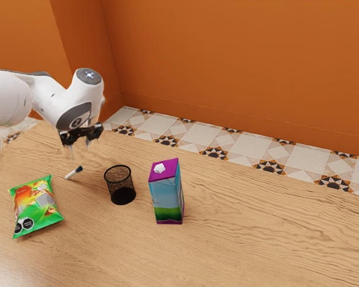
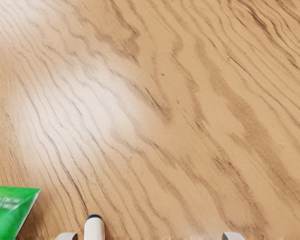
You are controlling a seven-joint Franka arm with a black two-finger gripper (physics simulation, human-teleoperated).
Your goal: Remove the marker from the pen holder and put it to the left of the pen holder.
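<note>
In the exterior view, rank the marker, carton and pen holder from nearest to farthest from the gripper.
1. Marker: lying down, just below the open gripper.
2. Pen holder: upright, on the marker's side toward the exterior view's right.
3. Carton: upright, past the pen holder, farther to the exterior view's right.

Behind your table point(image 1: 257, 239): plain orange walls point(image 1: 239, 66), meeting at a corner toward ext. view's left, w/ a low orange baseboard point(image 1: 239, 122). Floor point(image 1: 245, 145) below: pale tiles w/ dark-and-orange star motifs. Your tabletop = light brown wood, wavy darker grain; wrist view gives you a soft whitish glare point(image 2: 90, 100) on it.
</note>
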